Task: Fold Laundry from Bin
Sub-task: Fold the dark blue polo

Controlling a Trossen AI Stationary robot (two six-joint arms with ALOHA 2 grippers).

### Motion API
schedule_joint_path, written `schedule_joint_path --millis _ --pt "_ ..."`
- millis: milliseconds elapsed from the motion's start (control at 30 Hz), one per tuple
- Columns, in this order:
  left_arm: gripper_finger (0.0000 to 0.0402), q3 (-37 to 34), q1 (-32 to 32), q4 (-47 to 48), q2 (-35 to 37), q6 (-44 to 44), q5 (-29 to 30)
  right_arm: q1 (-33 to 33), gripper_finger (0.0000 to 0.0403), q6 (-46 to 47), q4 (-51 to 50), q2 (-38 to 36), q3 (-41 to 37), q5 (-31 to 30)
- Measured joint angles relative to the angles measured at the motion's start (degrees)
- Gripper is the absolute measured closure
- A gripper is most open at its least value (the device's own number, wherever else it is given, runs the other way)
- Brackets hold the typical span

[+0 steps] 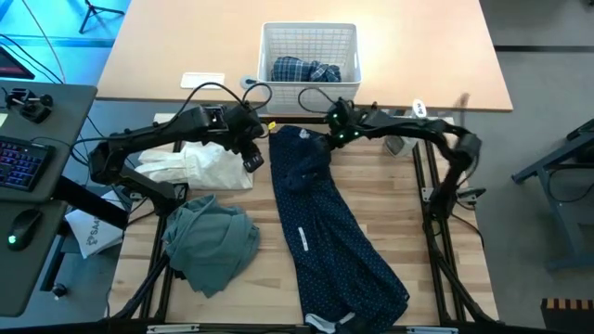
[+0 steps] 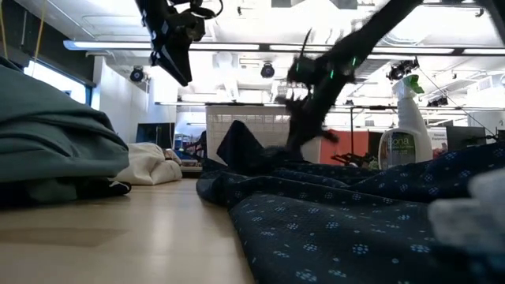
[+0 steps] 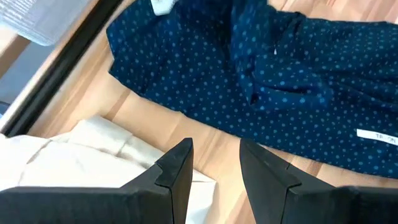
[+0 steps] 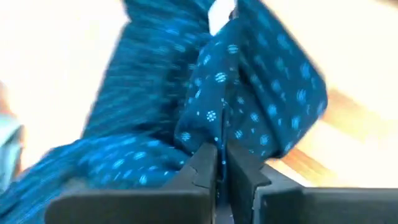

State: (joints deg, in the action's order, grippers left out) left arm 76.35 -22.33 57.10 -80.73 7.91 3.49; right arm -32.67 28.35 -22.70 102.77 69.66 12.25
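The navy dotted trousers [image 1: 334, 232] lie lengthwise down the middle of the table, and their far end is bunched up [image 2: 241, 150]. My right gripper [image 4: 217, 163] is shut on that bunched far end [image 1: 320, 148]. My left gripper [image 3: 214, 168] hovers open above the table's wood, between the white cloth [image 1: 209, 165] and the trousers, with nothing between its fingers. The grey-green top [image 1: 209, 243] lies crumpled at the near left. The bin [image 1: 311, 32] stands beyond the far edge, with the blue-white plaid shirt [image 1: 306, 70] inside it. My right gripper pinches a raised fold of the trousers [image 4: 214, 134] between its two fingers, near the garment's far end. The fingers slant down from the table's right. The fold stands up slack around the fingers, and the rest of the trousers [image 2: 331, 229] lies on the table.
A spray bottle [image 2: 398, 134] stands at the far right. A white paper [image 1: 202, 81] lies on the far table next to the bin. A desk with a keyboard [image 1: 23, 158] and a mouse is off to the left. Bare wood shows at the table's right [image 1: 399, 223].
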Motion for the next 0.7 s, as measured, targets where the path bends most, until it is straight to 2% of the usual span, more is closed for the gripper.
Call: schedule_joint_path --millis 100,233,300,433,500,600,700 --pt "0.0284 -1.6 0.0 -1.0 0.0 0.0 0.0 1.7 0.0381 -9.1 -3.5 -7.2 1.4 0.8" --pt "0.0284 -3.9 0.0 -3.0 0.0 0.1 0.0 3.9 0.0398 -28.7 -5.4 -14.8 1.7 8.4" --pt "0.0284 -5.0 0.0 -4.6 0.0 0.1 -0.1 5.2 0.0396 -33.5 -7.5 -16.2 1.8 6.5" --pt "0.0284 -6.2 0.0 -5.7 0.0 0.1 -0.1 6.0 0.0383 -31.0 -11.5 -13.9 0.7 -5.9" --pt "0.0284 -6.6 0.0 -6.5 -0.1 0.1 -0.1 5.7 0.037 -27.9 -11.9 -11.5 -0.1 -8.8" --pt "0.0284 -6.6 0.0 -7.3 0.0 0.1 -0.4 4.3 0.0333 -23.8 -17.3 -8.0 0.4 -8.6" --pt "0.0284 -6.6 0.0 -7.4 0.0 0.1 -1.5 1.9 0.028 -21.4 -23.9 -6.5 2.5 -2.0"
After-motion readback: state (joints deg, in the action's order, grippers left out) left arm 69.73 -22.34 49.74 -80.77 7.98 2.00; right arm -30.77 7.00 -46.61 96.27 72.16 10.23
